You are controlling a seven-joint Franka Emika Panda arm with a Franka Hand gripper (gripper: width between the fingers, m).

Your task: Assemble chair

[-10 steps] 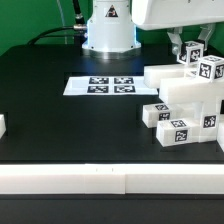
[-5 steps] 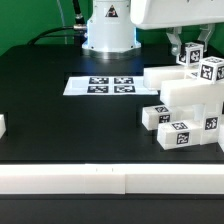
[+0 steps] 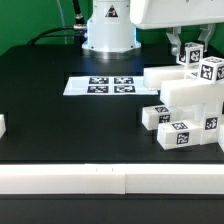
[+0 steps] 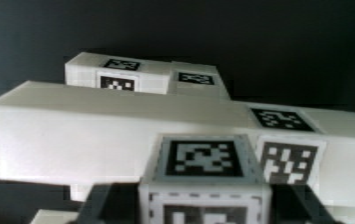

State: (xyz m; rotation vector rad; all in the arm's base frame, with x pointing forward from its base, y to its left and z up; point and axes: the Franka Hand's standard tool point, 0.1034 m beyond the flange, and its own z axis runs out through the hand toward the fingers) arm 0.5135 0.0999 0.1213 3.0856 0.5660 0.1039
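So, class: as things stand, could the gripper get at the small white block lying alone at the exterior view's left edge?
Probably yes. The small white block lies alone on bare black table, nothing above or around it. The gripper, though, is over the chair parts at the opposite side, so a long crossing is needed.

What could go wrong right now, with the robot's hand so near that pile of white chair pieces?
The chair parts sit bunched at the exterior view's right, stacked and touching. The hand is closed on the top tagged block, so a slightly off push could shift or topple neighbours. The pile also lies near the white border, so a piece might slide against it.
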